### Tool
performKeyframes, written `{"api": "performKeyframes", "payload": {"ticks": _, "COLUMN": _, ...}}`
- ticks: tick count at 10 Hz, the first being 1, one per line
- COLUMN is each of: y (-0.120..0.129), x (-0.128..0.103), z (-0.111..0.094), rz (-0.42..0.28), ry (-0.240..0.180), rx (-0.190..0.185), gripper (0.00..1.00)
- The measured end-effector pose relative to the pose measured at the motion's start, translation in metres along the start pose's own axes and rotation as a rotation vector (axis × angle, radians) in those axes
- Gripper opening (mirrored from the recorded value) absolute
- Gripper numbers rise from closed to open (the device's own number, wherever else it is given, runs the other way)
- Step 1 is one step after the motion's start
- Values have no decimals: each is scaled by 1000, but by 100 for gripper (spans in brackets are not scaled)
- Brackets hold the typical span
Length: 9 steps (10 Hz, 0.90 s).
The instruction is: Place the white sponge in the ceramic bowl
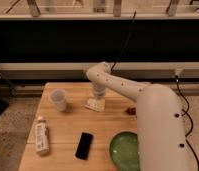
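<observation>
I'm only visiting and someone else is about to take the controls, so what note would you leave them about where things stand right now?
Gripper: down over the white sponge at the back middle of the table, right of the plastic cup.
White sponge: on the tabletop beneath the gripper, not in the bowl.
Green bowl: front right of the table, partly hidden behind the arm, nothing seen inside.
Also on the table: a white bottle lying front left and a black phone front centre.
Done: the arm has reached the sponge.
Left: lift the sponge, carry it to the bowl, let go.
</observation>
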<state>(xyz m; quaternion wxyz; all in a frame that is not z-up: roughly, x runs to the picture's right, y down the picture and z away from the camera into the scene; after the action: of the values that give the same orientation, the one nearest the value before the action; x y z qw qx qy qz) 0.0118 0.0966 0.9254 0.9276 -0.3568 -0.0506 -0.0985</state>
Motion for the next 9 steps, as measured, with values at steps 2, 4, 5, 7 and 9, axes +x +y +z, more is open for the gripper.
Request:
{"api": "performKeyframes", "payload": {"ticks": 2, "y": 2, "x": -1, "z": 6, "rz": 7, "ry": -8, "rx": -9, "gripper": 80}}
{"api": "performKeyframes", "payload": {"ticks": 4, "y": 2, "x": -6, "z": 10, "rz": 7, "ry": -16, "rx": -8, "gripper": 80}}
{"api": "performKeyframes", "payload": {"ticks": 5, "y": 2, "x": -10, "z": 10, "rz": 4, "ry": -19, "rx": -9, "gripper": 79}}
{"api": "performKeyframes", "payload": {"ticks": 7, "y": 2, "x": -14, "z": 12, "rz": 1, "ry": -25, "rx": -13, "gripper": 62}}
{"api": "performKeyframes", "payload": {"ticks": 9, "y": 3, "x": -16, "z": 12, "rz": -3, "ry": -30, "rx": -14, "gripper": 45}}
